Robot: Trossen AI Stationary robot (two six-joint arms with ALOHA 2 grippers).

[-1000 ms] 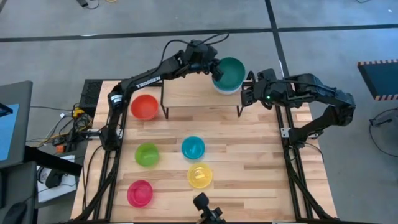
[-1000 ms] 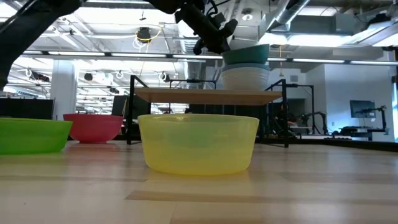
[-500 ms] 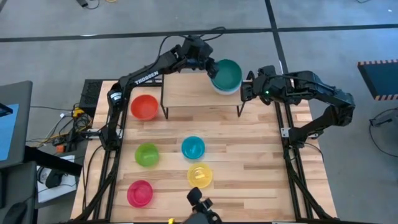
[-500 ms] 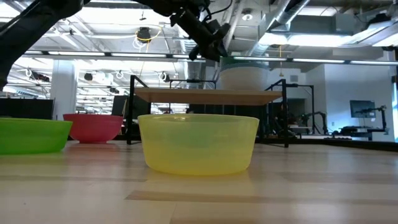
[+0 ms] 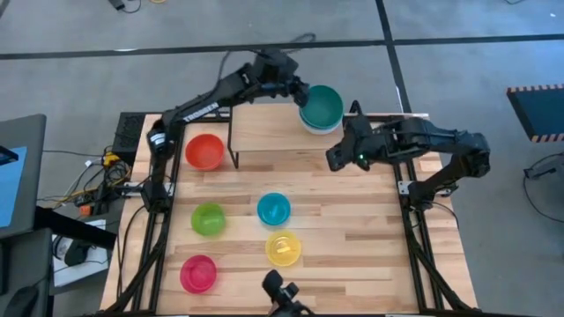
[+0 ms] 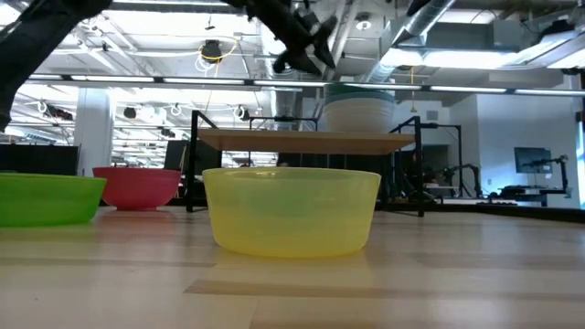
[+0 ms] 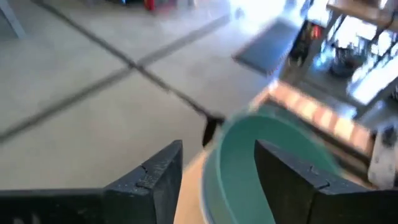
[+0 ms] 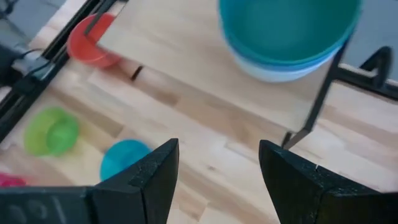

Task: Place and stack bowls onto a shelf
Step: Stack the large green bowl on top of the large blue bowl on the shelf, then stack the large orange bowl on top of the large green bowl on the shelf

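A teal round plastic bowl (image 5: 322, 106) sits nested on top of a stack of paler bowls at the far right end of the small low shelf with a light-wood plank top and thin black metal legs (image 5: 264, 132); from the low view the white bowl under it (image 6: 358, 113) rests on the plank. The left pincer (image 5: 300, 91) is just beside the teal bowl's left rim, at the far edge of the shelf, and its fingers (image 7: 155, 180) are spread and released, holding nothing, with the teal rim showing between them in its wrist view. The right pincer (image 5: 335, 158) hangs over the near right corner of the shelf, its fingers (image 8: 149, 180) also apart and empty. The other bowls stand on the wide wooden counter (image 5: 352, 229): a red-orange round bowl (image 5: 204, 151) just left of the shelf, a lime green bowl (image 5: 209, 218) and a cyan bowl (image 5: 273, 209) nearer, well apart from each other, a yellow translucent bowl (image 5: 283, 249) just near of the cyan one, and a pink bowl (image 5: 198, 274) at the near left.
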